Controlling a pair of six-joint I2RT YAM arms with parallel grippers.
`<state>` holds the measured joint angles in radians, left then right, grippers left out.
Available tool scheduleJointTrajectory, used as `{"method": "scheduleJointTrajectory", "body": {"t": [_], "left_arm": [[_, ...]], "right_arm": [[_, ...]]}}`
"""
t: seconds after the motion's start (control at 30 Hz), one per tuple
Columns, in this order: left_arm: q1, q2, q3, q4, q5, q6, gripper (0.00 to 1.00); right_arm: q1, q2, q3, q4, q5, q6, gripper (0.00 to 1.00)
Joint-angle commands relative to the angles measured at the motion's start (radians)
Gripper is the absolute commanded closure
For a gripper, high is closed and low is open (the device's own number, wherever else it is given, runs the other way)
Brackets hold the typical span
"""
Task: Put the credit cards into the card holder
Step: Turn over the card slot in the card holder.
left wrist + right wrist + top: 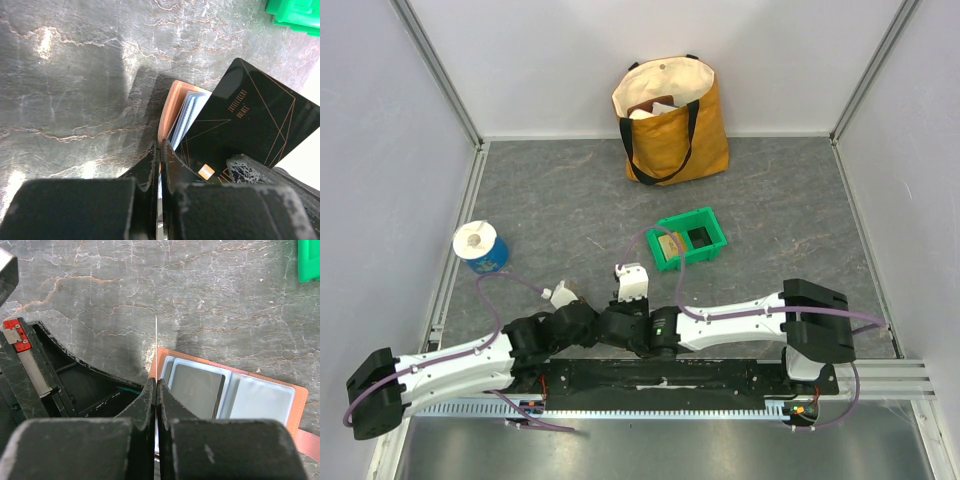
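The card holder, a terracotta wallet with blue-grey sleeves, lies open under my right gripper. A dark grey card sits in its left sleeve. My right gripper is shut on a black card with gold lines, which shows edge-on as a thin pale line in the right wrist view, just left of the wallet's edge. My left gripper is shut on the wallet's edge. Both grippers meet low in the top view, left and right. No white card shows clearly.
A green plastic bin stands just beyond the grippers, with a brown and a dark item inside. A yellow tote bag leans on the back wall. A blue and white roll stands at the left. Walls close three sides.
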<state>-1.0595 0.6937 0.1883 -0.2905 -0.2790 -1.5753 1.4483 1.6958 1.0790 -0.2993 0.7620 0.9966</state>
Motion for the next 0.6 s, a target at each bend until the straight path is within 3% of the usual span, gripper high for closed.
{"method": "scheduleJointTrajectory", "body": {"t": [0.0,0.2,0.57], "left_arm": [[0.006,-0.017,0.037,0.004,-0.014,0.051,0.98],[0.004,-0.025,0.028,0.004,-0.015,0.049,0.98],[0.004,-0.045,0.013,0.004,-0.019,0.041,0.98]], "right_arm": [[0.029,0.045,0.087,-0.132,0.103,0.043,1.0],[0.052,0.059,0.107,-0.215,0.138,0.071,1.0],[0.055,0.045,0.111,-0.209,0.125,0.045,1.0]]}}
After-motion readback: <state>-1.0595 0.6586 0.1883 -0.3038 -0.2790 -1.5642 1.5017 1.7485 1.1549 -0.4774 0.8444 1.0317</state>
